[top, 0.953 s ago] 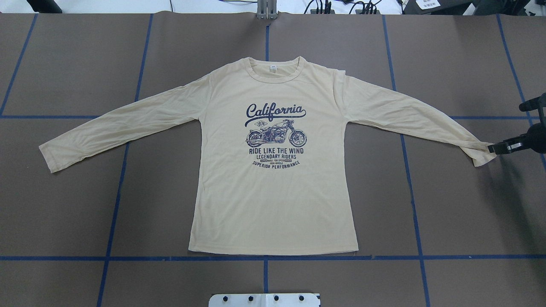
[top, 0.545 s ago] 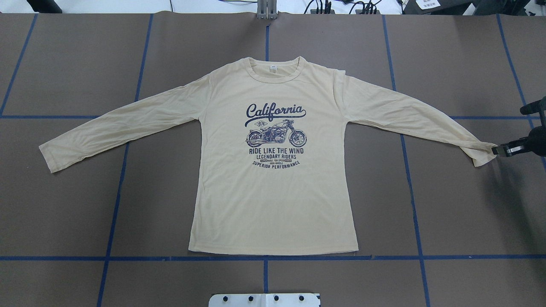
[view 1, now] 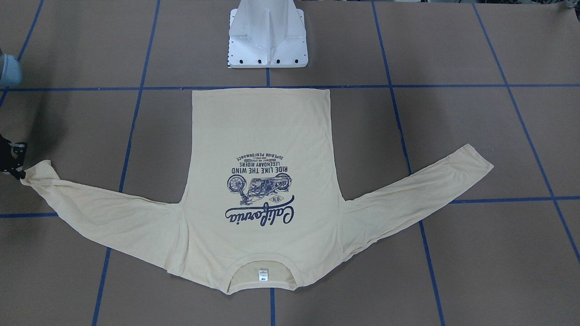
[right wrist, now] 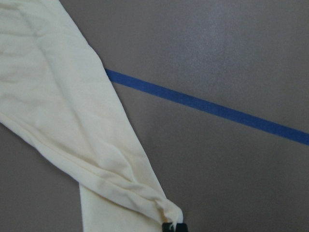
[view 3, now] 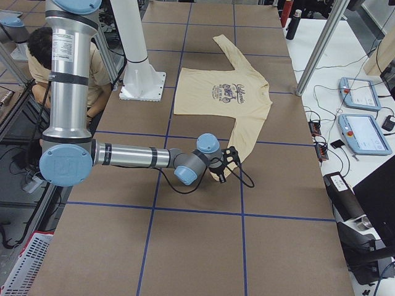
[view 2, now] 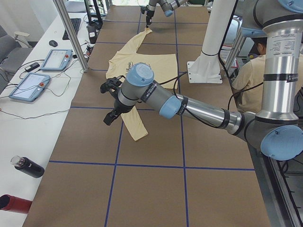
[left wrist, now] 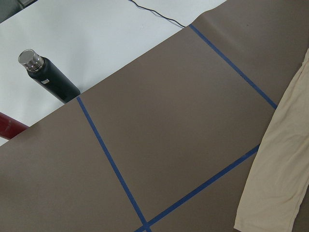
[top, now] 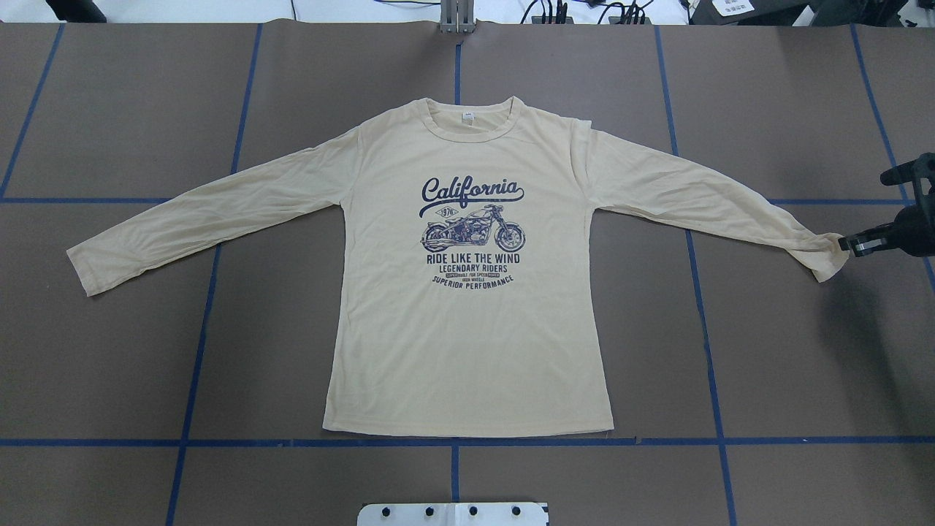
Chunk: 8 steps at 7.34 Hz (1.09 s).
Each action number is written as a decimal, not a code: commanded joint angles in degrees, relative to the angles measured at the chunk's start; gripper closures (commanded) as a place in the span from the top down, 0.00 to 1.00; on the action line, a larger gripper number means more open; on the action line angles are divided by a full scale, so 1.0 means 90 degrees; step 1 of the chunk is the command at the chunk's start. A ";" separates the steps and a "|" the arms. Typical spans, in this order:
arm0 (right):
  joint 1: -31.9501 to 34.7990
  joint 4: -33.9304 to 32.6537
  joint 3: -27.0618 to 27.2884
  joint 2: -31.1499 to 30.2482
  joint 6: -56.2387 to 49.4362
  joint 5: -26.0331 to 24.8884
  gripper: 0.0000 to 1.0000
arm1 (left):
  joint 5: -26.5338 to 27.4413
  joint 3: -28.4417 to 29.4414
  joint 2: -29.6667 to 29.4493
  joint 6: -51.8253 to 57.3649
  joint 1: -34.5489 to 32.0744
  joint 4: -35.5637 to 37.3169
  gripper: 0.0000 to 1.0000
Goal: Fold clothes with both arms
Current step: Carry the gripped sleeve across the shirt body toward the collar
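one left arm (view 2: 189,106), exterior left only

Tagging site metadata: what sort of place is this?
Most likely a robotics lab cell: a brown table marked with a blue tape grid, two teach pendants on the side bench, and a white pedestal beside the spread T-shirt.

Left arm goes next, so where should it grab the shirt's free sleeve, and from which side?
Probably at the cuff of the free sleeve, coming in from beyond its end. It lies flat and straight, cuff outermost, mirroring the right gripper on the other cuff.
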 commanded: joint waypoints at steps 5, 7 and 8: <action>0.0930 -0.3164 0.3043 0.1789 0.0942 0.0651 0.00 | 0.0000 0.0019 0.0006 0.0000 0.0004 0.0000 1.00; -0.0489 -0.3246 0.2802 0.3207 0.2658 -0.0550 0.00 | 0.0000 0.0029 0.0006 0.0000 0.0004 0.0000 1.00; -0.1261 -0.3256 0.2404 0.3841 0.3102 -0.1788 0.00 | 0.0000 0.0039 0.0006 -0.0009 0.0004 0.0000 1.00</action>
